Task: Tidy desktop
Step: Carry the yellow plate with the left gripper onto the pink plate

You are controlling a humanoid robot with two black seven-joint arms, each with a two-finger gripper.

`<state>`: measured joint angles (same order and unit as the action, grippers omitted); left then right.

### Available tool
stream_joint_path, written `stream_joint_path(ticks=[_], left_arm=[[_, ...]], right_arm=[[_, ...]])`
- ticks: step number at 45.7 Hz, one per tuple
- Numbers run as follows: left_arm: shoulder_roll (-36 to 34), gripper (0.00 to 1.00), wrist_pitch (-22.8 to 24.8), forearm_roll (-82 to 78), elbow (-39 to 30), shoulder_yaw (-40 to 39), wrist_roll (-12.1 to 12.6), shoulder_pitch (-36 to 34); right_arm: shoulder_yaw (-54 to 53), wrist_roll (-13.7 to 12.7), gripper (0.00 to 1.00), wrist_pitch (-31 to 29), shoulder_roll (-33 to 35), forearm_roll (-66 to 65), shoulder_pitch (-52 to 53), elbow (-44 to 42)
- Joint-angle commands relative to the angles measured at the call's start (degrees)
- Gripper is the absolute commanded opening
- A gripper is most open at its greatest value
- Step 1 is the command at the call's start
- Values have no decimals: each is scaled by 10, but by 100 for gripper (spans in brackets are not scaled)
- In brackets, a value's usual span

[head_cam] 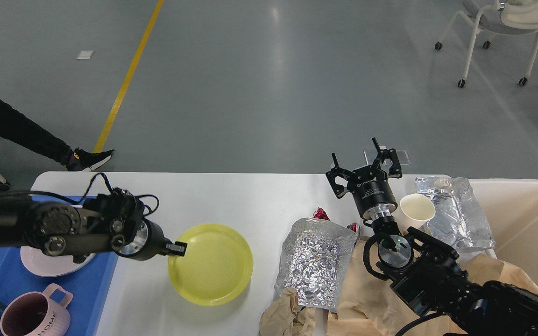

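Note:
The white desktop [241, 196] spans the lower view. A yellow plate [213, 263] hangs tilted just above it, left of centre, with my left gripper [177, 248] shut on its left rim. My right gripper [363, 165] stands open and empty over the desktop's far edge, fingers spread and pointing away. On the right lie a silver foil bag [313, 268], a white paper cup [416, 211] standing upright, a second foil bag [456, 212], crumpled brown paper [357, 289] and a small red wrapper [321, 214].
A blue tray [12, 280] at the left holds a white plate [49, 266] and a pink mug [35, 315]. A beige bin [530, 219] stands at the right edge. A person's leg and shoe [87, 158] are on the floor beyond, a chair [502, 28] far right.

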<state>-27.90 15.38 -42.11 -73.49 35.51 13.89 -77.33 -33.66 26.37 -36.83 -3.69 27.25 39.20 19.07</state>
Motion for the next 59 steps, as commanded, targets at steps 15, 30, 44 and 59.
stream_joint_path(ticks=[15,30,44,59], left_arm=[[-246,0,307,-7,-49,-149,-3,-245],[-280,0,277,-209,170,-187,-139,-53],[-275,0,194,-280,275,-181,-232,74],[-213,0,160,-280,412,-178,-288,156]], right_arm=[[0,0,100,0,0,0,0,-1],[0,0,100,0,0,0,0,-1],[0,0,100,0,0,0,0,-1],[0,0,100,0,0,0,0,-1]])
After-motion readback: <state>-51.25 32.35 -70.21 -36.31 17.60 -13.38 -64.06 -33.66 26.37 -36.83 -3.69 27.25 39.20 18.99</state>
